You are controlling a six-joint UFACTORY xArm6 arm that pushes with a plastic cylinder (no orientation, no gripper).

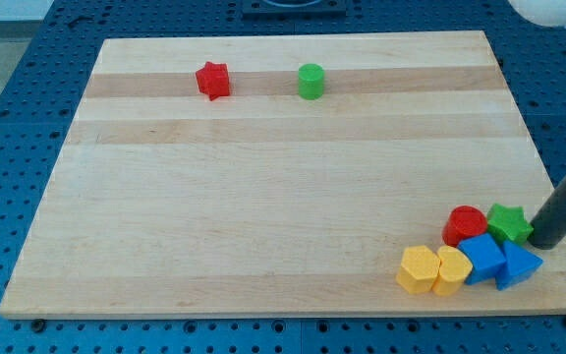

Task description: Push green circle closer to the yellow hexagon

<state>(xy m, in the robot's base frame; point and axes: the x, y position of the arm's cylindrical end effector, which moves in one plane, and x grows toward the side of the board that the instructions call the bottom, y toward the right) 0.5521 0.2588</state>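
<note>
Camera view: my tip, dark matte rod end, empty, holding nothing, sat beside green star, lower right. Green circle, smooth cylinder, near top of pale wooden board, well apart from yellow hexagon.

Straight dark matte rod
</note>
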